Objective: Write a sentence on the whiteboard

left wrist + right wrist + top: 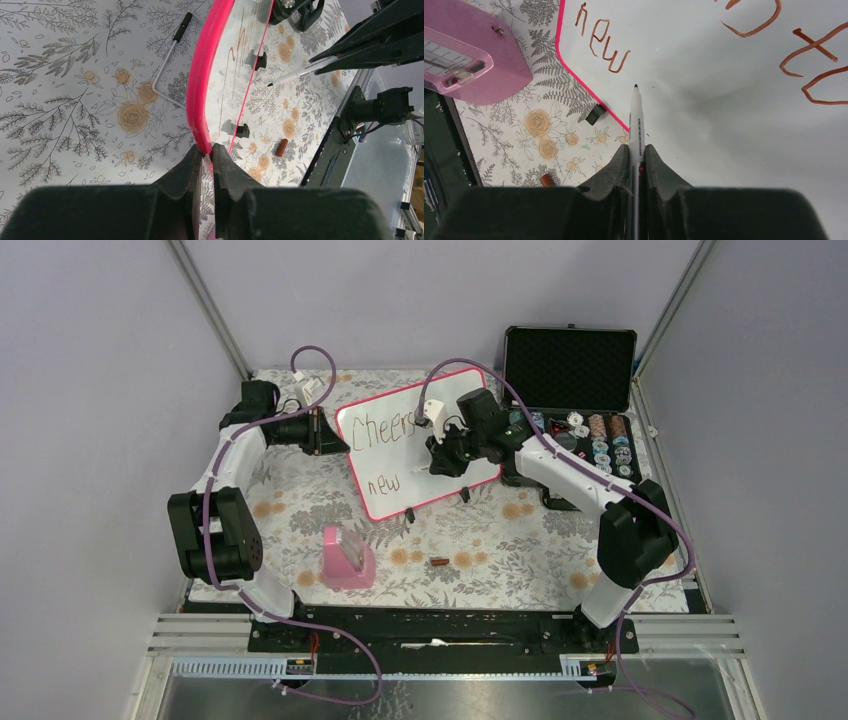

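From above, the whiteboard [400, 455] lies askew at the far middle of the desk [500, 545], and the right arm hides the sentence [383, 429] past "Cheers". The right wrist view shows "new" plainly, with further strokes cut off at its edge. There the right hand [637, 150] is clenched on a marker [636, 117]; its tip may touch the board, hard to say. The left hand [206, 150] pinches the board's pink frame at its left end.
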